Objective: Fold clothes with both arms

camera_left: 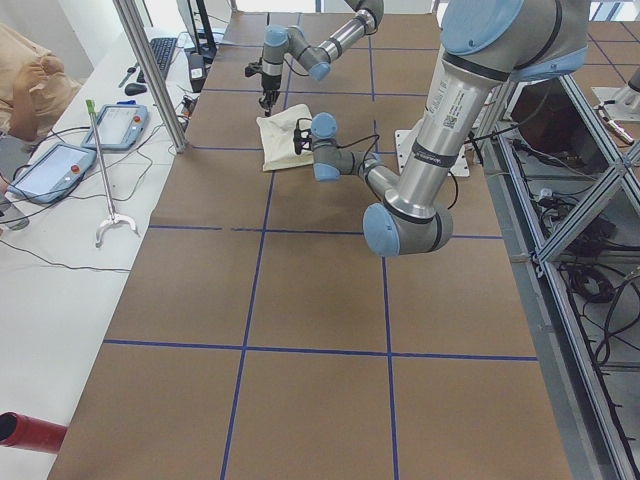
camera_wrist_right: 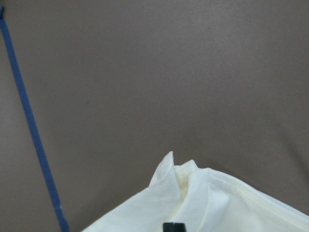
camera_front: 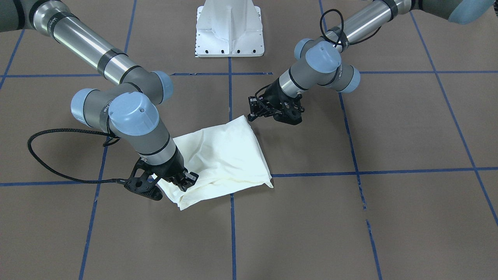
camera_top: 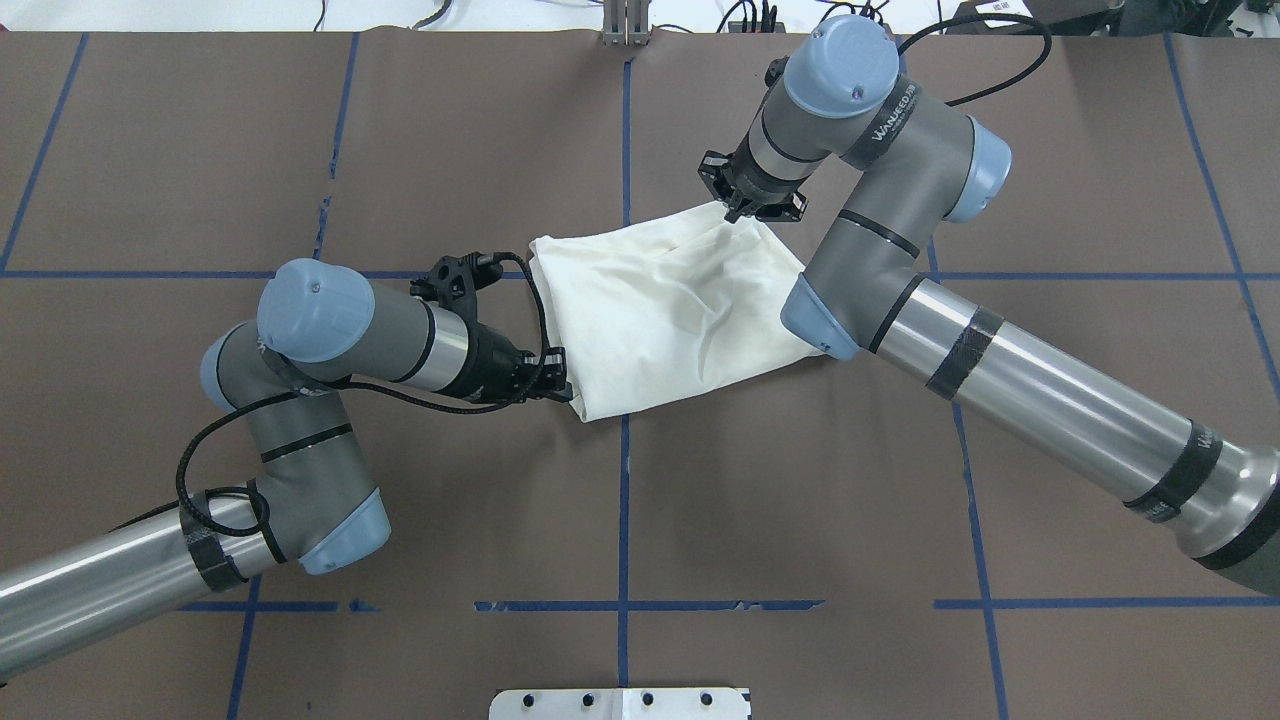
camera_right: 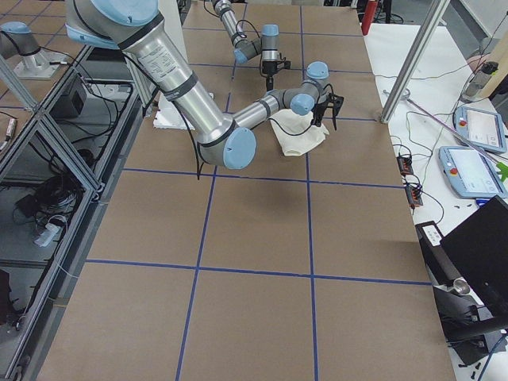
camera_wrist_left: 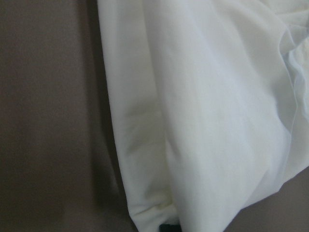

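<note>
The cream-white shirt (camera_top: 670,310) lies folded into a rough square, plain side up, at the middle of the brown table; no print shows. It also shows in the front view (camera_front: 221,155). My left gripper (camera_top: 562,388) is at the shirt's near-left corner and looks shut on it; the left wrist view is filled with draped cloth (camera_wrist_left: 203,121). In the front view this gripper (camera_front: 252,112) is on the right. My right gripper (camera_top: 742,207) is at the opposite, far-right corner and looks shut on the puckered cloth (camera_wrist_right: 193,193); it also shows in the front view (camera_front: 188,181).
The white pedestal base (camera_front: 230,31) stands at the robot's side of the table. Blue tape lines (camera_top: 625,500) grid the brown surface. A side bench holds teach pendants (camera_left: 50,170) and a metal post (camera_left: 150,70) beyond the table's far edge.
</note>
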`<state>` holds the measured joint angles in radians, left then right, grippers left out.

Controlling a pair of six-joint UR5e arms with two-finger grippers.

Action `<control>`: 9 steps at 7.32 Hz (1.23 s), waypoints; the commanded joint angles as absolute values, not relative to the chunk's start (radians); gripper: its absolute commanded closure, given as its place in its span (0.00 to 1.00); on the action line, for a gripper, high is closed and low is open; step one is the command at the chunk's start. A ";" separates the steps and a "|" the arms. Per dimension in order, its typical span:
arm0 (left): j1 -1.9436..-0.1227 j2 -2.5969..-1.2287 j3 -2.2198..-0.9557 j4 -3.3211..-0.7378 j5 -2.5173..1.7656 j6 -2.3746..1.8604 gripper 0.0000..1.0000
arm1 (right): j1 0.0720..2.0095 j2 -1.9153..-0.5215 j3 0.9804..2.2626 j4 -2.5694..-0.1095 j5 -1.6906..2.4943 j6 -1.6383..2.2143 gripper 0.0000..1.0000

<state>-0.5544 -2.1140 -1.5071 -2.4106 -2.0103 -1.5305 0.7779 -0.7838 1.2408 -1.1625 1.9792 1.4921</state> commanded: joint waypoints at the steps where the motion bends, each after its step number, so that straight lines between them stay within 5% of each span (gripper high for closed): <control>1: -0.571 -2.175 -1.565 -2.221 -1.892 -1.534 1.00 | 0.787 -0.785 1.261 -1.163 1.989 1.491 1.00; 5: -0.531 -2.237 -1.390 -2.288 -1.859 -1.597 1.00 | 0.876 -0.903 1.364 -1.161 2.103 1.451 1.00; 9: -0.590 -2.019 -1.673 -2.164 -1.862 -1.528 1.00 | 1.003 -1.142 1.549 -1.178 2.174 1.269 1.00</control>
